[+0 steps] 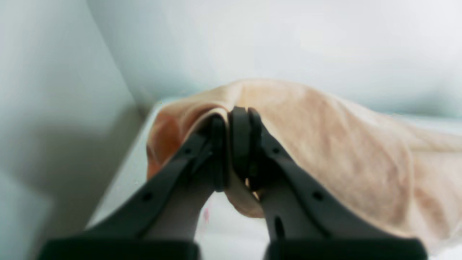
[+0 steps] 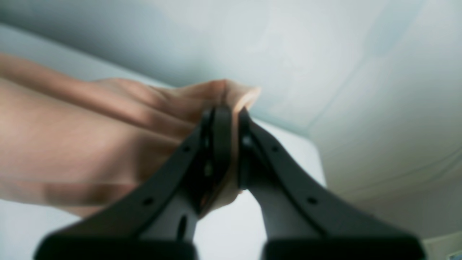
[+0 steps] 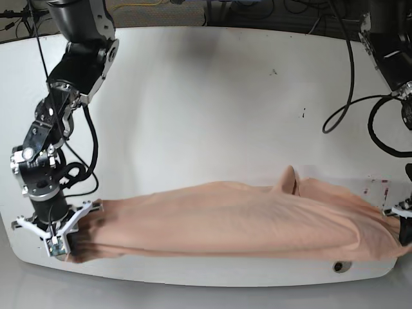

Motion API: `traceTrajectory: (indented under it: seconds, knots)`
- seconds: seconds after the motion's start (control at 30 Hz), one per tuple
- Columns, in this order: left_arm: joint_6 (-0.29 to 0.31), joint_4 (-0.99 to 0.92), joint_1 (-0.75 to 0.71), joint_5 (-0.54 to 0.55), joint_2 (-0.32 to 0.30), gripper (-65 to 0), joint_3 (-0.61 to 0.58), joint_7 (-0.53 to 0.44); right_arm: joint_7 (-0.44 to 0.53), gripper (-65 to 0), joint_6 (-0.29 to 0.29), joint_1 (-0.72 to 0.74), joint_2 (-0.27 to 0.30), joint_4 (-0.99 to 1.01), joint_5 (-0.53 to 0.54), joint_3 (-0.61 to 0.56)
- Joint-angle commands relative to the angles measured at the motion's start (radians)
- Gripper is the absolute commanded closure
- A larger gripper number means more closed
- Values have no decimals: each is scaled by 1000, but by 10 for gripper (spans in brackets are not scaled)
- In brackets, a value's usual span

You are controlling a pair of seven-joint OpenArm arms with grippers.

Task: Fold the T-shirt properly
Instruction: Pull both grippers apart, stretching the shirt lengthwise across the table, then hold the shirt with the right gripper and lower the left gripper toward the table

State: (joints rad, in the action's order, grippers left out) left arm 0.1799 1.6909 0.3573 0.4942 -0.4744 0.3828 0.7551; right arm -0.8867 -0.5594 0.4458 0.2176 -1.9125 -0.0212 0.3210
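Observation:
The peach T-shirt [image 3: 232, 219] is stretched across the front of the white table [image 3: 212, 96], held at both ends. In the base view, my right gripper [image 3: 61, 248] at the lower left is shut on one end of the T-shirt. My left gripper [image 3: 400, 225] at the lower right edge is shut on the other end. In the left wrist view the left gripper [image 1: 231, 119] pinches a fold of the T-shirt [image 1: 325, 137]. Likewise the right wrist view shows the right gripper [image 2: 231, 117] clamped on bunched T-shirt [image 2: 90, 137] cloth. A small peak of cloth [image 3: 288, 177] stands up right of the middle.
Black cables [image 3: 351, 96] hang at the back right and along the right arm [image 3: 64, 116]. A round hole [image 3: 337, 266] marks the table's front edge. A few dark specks [image 3: 304, 114] dot the tabletop. The table's front rim lies just below the stretched cloth.

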Motion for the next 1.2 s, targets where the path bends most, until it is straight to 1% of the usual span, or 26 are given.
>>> traceTrajectory:
  seconds: [0.0,0.13,0.23,0.53,0.7,0.9,1.17]
  knots:
    - [16,15,-47,-1,-7,0,28,-33,36,-24,3,-57,-13,-40,5,17]
    - [82,33,-122,-6,32,0,100,-32,36,-22,3,-141,-37,-49,5,48]
    - [105,50,-168,-6,49,0,126,-27,36,-22,3,-186,-50,-52,5,68]
    - [105,119,-346,-4,50,0,130,-27,36,-22,3,-330,-57,-52,5,89]
    - [105,151,-456,-4,50,0,144,-27,36,-22,3,-416,-88,-54,5,91]
    - [106,160,-599,-4,53,0,178,-27,36,-22,3,-494,-126,-54,4,120]
    - [106,154,-740,-4,55,0,213,-29,37,-22,3,-580,-140,-54,4,139]
